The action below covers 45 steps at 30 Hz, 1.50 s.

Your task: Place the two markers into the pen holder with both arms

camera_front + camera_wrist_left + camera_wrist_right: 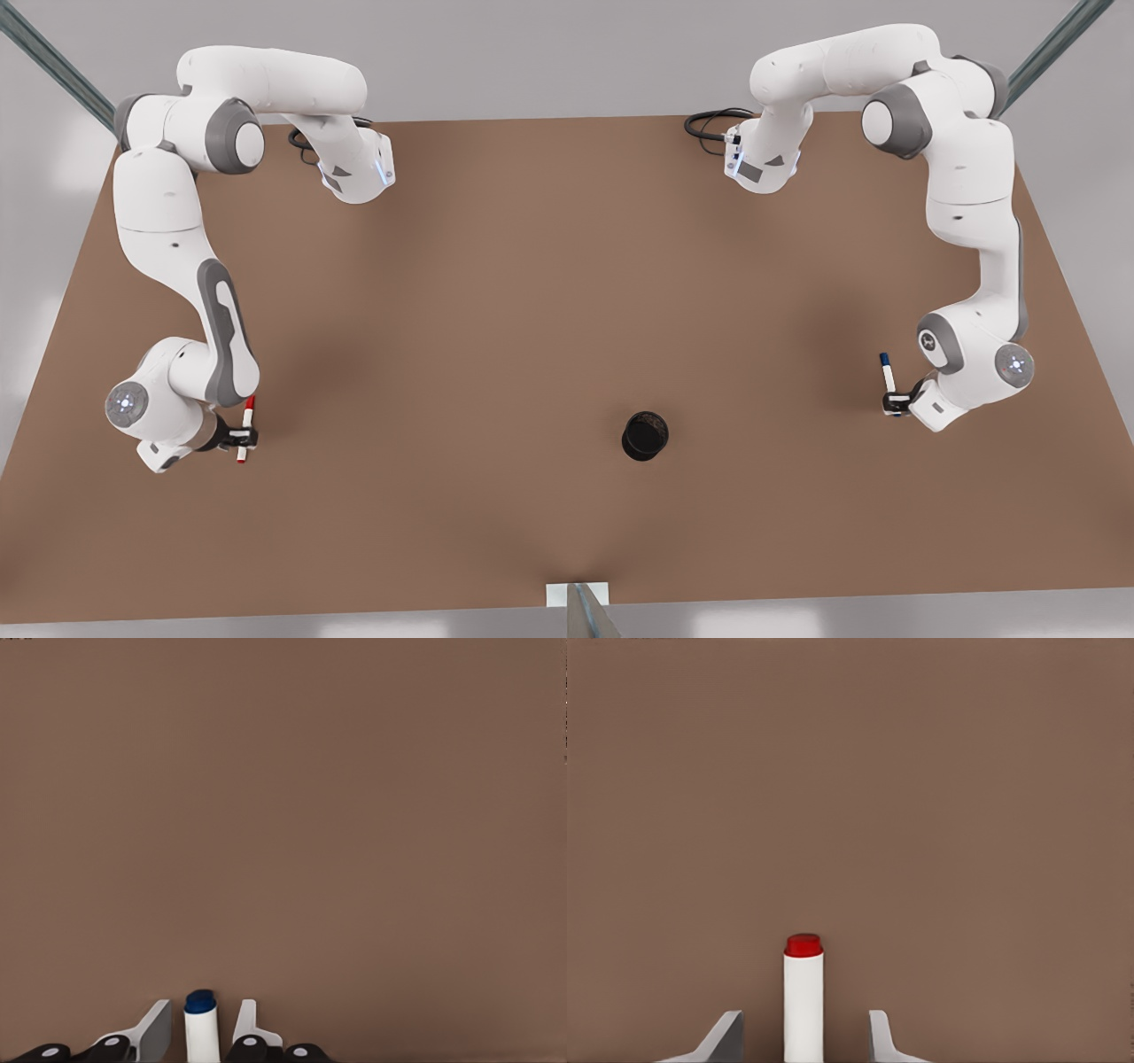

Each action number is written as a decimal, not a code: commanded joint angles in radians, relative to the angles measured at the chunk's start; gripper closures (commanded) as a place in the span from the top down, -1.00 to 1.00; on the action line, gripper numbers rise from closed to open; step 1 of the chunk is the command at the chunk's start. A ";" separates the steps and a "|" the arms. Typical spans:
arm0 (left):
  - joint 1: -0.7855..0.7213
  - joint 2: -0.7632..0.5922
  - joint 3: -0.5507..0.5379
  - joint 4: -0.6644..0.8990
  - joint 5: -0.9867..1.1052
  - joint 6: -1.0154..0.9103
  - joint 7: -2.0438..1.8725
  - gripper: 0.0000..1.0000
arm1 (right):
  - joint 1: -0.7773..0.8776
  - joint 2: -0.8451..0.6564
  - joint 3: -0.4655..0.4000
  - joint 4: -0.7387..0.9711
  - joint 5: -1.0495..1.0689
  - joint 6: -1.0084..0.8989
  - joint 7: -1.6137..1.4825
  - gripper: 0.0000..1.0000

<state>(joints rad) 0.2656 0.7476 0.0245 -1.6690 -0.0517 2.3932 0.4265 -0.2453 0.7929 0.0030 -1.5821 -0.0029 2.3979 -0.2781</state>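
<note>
Near half of the brown tabletop (496, 292): black pen holder (644, 435) stands upright and alone, a little toward the front view's right of centre, well apart from both hands.

Front view's left, about level with the holder: right hand (241, 436) has the red-capped marker (245, 428) between its fingers. In the right wrist view the marker (803, 1001) stands between the two fingertips (879, 1034) with a gap showing on either side, so spread, not pinching; contact lower down cannot be told.

Front view's right, slightly farther back: left hand (895, 403) sits at the lower end of the blue-capped marker (888, 373), blue cap pointing away. Left wrist view shows the white barrel (201, 1028) between the fingertips (244, 1020), narrow gaps both sides, probably not yet gripped.
</note>
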 commanded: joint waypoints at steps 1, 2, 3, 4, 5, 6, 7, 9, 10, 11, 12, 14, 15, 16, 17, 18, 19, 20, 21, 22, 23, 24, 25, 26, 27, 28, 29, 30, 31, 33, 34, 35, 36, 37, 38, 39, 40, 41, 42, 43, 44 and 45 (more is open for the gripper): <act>0.000 -0.001 0.000 0.000 0.000 0.011 0.144 -0.07 | 0.001 0.000 0.000 0.001 0.001 0.044 -0.102 0.24; 0.000 -0.001 0.000 0.000 0.000 0.011 0.144 -0.09 | 0.003 0.000 0.000 0.001 0.001 0.044 -0.102 0.19; -0.002 -0.001 0.000 -0.003 0.000 0.011 0.144 -0.10 | 0.003 0.002 0.000 0.001 0.001 0.044 -0.101 0.17; -0.003 -0.001 0.000 -0.006 0.000 0.011 0.143 -0.10 | 0.004 0.003 0.000 0.001 0.001 0.043 -0.101 0.14; -0.005 -0.001 0.000 -0.012 0.000 0.011 0.141 -0.10 | 0.006 0.003 0.000 0.001 0.001 0.043 -0.101 0.08; -0.006 -0.001 0.000 -0.014 -0.002 0.011 0.140 -0.10 | 0.007 0.003 0.000 0.001 0.001 0.043 -0.101 0.05; -0.008 -0.001 0.000 -0.015 0.000 0.011 0.140 -0.13 | 0.007 0.005 0.000 -0.001 0.001 0.043 -0.101 0.03; -0.009 -0.002 0.000 -0.023 0.000 0.009 0.140 -0.19 | 0.007 0.005 0.000 0.001 0.001 0.043 -0.101 -0.05; -0.009 -0.004 0.000 -0.025 -0.001 0.009 0.140 -0.25 | 0.007 0.006 0.000 0.001 0.001 0.043 -0.101 -0.05; -0.009 -0.005 0.000 -0.028 -0.002 0.009 0.140 -0.31 | 0.007 0.006 0.000 -0.001 0.001 0.043 -0.101 -0.06; -0.011 -0.007 0.000 -0.028 0.000 0.009 0.140 -0.35 | 0.007 0.006 0.000 0.001 0.001 0.043 -0.101 -0.08; -0.011 -0.008 0.000 -0.029 0.000 0.008 0.140 -0.39 | 0.007 0.008 0.000 -0.001 0.001 0.043 -0.101 -0.14; -0.011 -0.008 0.000 -0.028 0.000 0.008 0.140 -0.41 | 0.009 0.012 0.000 -0.001 0.001 0.044 -0.101 -0.14; -0.011 -0.008 0.000 -0.029 0.000 0.008 0.138 -0.42 | 0.009 0.012 0.000 -0.001 0.001 0.043 -0.101 -0.15; -0.011 -0.013 0.000 -0.029 0.000 0.006 0.137 -0.44 | 0.009 0.012 0.000 -0.001 0.001 0.043 -0.101 -0.15; -0.012 -0.016 0.000 -0.028 0.000 0.003 0.135 -0.45 | 0.009 0.014 0.000 -0.001 0.001 0.043 -0.101 -0.15; -0.014 -0.022 -0.002 -0.028 0.000 0.001 0.132 -0.47 | 0.009 0.014 0.000 -0.001 0.001 0.043 -0.101 -0.16; -0.019 -0.031 -0.002 -0.028 -0.002 -0.003 0.124 -0.53 | 0.009 0.016 0.000 -0.001 0.001 0.043 -0.102 -0.19; -0.026 -0.042 -0.002 -0.028 0.000 -0.005 0.106 -0.55 | 0.009 0.016 0.000 -0.002 0.001 0.043 -0.102 -0.27; -0.032 -0.054 -0.003 -0.026 0.000 -0.017 0.084 -0.57 | 0.009 0.016 0.000 -0.002 0.001 0.041 -0.102 -0.33; -0.043 -0.063 -0.003 -0.025 -0.002 -0.022 0.057 -0.57 | 0.009 0.016 0.000 -0.002 0.001 0.041 -0.104 -0.35; -0.042 -0.080 -0.018 -0.009 -0.017 -0.069 0.045 -0.57 | 0.011 0.016 0.000 -0.001 0.001 0.041 -0.105 -0.40; -0.043 -0.112 -0.037 -0.008 -0.105 -0.107 0.041 -0.57 | 0.012 0.014 0.000 0.001 0.001 0.041 -0.105 -0.44; -0.043 -0.160 -0.073 0.001 -0.195 -0.158 0.025 -0.57 | 0.020 0.012 0.002 0.002 0.001 0.038 -0.102 -0.46; -0.043 -0.200 -0.130 0.026 -0.249 -0.221 -0.084 -0.57 | 0.021 0.009 0.003 0.004 0.001 0.035 -0.102 -0.47; -0.042 -0.238 -0.199 0.037 -0.263 -0.281 -0.233 -0.57 | 0.023 -0.006 0.012 0.007 0.001 0.029 -0.105 -0.51; -0.042 -0.270 -0.250 0.037 -0.299 -0.307 -0.296 -0.57 | 0.023 -0.024 0.017 0.025 0.001 -0.014 -0.105 -0.51; -0.042 -0.284 -0.313 0.063 -0.324 -0.389 -0.342 -0.57 | 0.023 -0.067 0.038 0.039 0.001 -0.077 -0.099 -0.51; -0.043 -0.283 -0.348 0.097 -0.459 -0.454 -0.357 -0.57 | 0.021 -0.121 0.061 0.039 0.001 -0.111 -0.102 -0.51; -0.140 -0.284 -0.373 0.094 -0.712 -0.373 -0.361 -0.57 | 0.020 -0.207 0.123 0.037 0.001 -0.131 -0.150 -0.51; -0.209 -0.266 -0.373 0.090 -0.769 -0.263 -0.361 -0.57 | 0.020 -0.254 0.156 0.036 0.001 -0.198 -0.147 -0.51; -0.287 -0.238 -0.373 0.094 -0.813 -0.108 -0.350 -0.57 | 0.020 -0.306 0.192 0.036 0.001 -0.218 -0.142 -0.51; -0.333 -0.205 -0.373 0.097 -0.818 0.012 -0.315 -0.57 | 0.018 -0.340 0.229 0.037 0.003 -0.237 -0.136 -0.51; -0.341 -0.180 -0.373 0.089 -0.859 0.078 -0.156 -0.57 | 0.014 -0.368 0.287 0.040 0.007 -0.234 -0.119 -0.51; -0.341 -0.180 -0.371 0.069 -0.913 0.092 -0.028 -0.57 | 0.017 -0.371 0.324 0.068 0.006 -0.233 -0.090 -0.53; -0.339 -0.183 -0.371 0.054 -0.947 0.118 0.087 -0.57 | 0.021 -0.365 0.377 0.076 0.006 -0.224 -0.038 -0.56; -0.333 -0.189 -0.371 0.044 -0.984 0.118 0.199 -0.57 | 0.023 -0.363 0.414 0.077 0.001 -0.218 -0.010 -0.56; -0.315 -0.197 -0.371 0.029 -0.985 0.118 0.280 -0.57 | 0.055 -0.362 0.423 0.086 0.006 -0.156 -0.001 -0.56; -0.310 -0.200 -0.371 0.029 -0.985 0.118 0.373 -0.57 | 0.093 -0.354 0.426 0.086 0.006 -0.118 0.025 -0.56; -0.302 -0.200 -0.370 0.029 -0.985 0.118 0.454 -0.57 | 0.132 -0.354 0.426 0.090 0.004 -0.083 0.054 -0.56; -0.301 -0.200 -0.370 0.032 -0.985 0.119 0.535 -0.57 | 0.159 -0.337 0.426 0.102 0.001 -0.060 0.054 -0.56; -0.301 -0.198 -0.368 0.032 -0.984 0.130 0.612 -0.57 | 0.198 -0.320 0.425 0.129 0.000 -0.054 0.088 -0.56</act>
<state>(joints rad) -0.0377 0.5501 -0.3433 -1.6377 -0.9910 2.4529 0.4694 -0.0638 0.4680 0.4252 -1.4585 0.0096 2.2827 -0.3550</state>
